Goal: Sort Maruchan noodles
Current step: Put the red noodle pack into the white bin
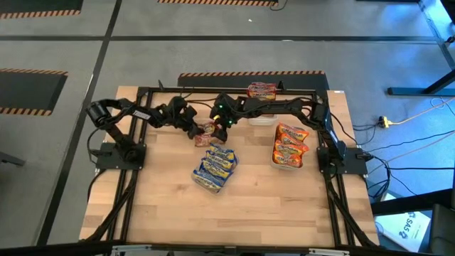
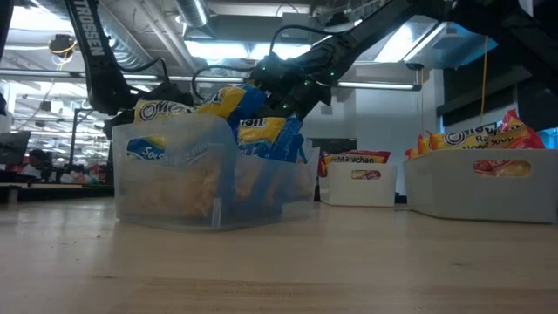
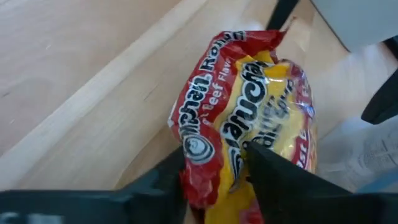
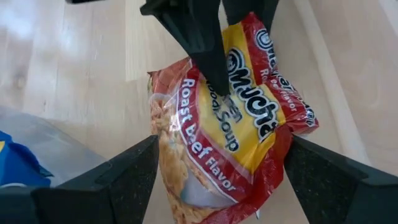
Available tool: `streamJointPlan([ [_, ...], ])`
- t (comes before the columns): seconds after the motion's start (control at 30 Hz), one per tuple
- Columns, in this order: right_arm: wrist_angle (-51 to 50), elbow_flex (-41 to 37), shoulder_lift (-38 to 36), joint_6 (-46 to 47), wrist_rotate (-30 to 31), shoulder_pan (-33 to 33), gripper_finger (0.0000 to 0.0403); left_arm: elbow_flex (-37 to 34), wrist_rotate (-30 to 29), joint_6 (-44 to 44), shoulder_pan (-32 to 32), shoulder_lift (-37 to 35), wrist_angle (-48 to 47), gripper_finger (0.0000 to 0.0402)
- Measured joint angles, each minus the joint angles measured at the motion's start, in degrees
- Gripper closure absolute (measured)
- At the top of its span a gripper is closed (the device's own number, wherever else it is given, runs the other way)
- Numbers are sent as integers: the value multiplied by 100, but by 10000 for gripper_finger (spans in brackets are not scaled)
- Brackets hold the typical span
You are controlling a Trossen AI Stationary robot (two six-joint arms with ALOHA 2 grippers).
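Note:
A dark red and yellow Maruchan packet [image 1: 207,131] sits between my two grippers, just beyond the clear container of blue-and-yellow packets [image 1: 213,168]. My left gripper [image 3: 217,167] is closing on the red packet [image 3: 249,106]. My right gripper [image 4: 217,180] reaches in from the right and is open. Its fingers [image 4: 118,177] stand on either side of the same packet [image 4: 217,124] without plainly touching it. In the low view the blue packets' container [image 2: 209,179] hides the red packet. My left gripper has the red packet between its two fingers [image 3: 280,177] at one short end [image 3: 214,146]. It comes from the table's left. The rest of the packet sticks out forward past the fingertips, toward the right gripper. The right wrist view shows these fingers [image 4: 205,43] on that end.
A white container with orange-and-yellow packets [image 1: 288,148] stands at the right. Another with a dark red packet [image 1: 261,90] stands at the far edge, its near end under the right arm. The near half of the wooden table [image 1: 227,213] is bare.

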Motion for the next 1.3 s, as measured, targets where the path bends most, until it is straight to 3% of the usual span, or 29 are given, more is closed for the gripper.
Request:
streamJointPlan([
  [0.2, 6, 0, 0, 0, -3, 0, 87, 8, -183, 125, -153, -9, 40, 346],
  [0.33, 3, 0, 0, 7, -3, 0, 87, 8, -266, 259, -191, -9, 103, 390],
  [0.57, -268, 0, -202, -115, -9, -2, 87, 1, -405, 568, -192, -231, 104, 392],
  [0.8, -463, 2, -923, -459, 141, -7, 87, 0, -495, 990, -420, -1017, 5, 395],
  [0.97, -308, 7, -1141, -603, 500, -7, 87, 1, -1079, 1444, -800, -1642, -115, 395],
  [1.3, -41, 7, -1011, -605, 352, 68, 87, -1, -1702, 1890, -1332, -2236, -284, 395],
])
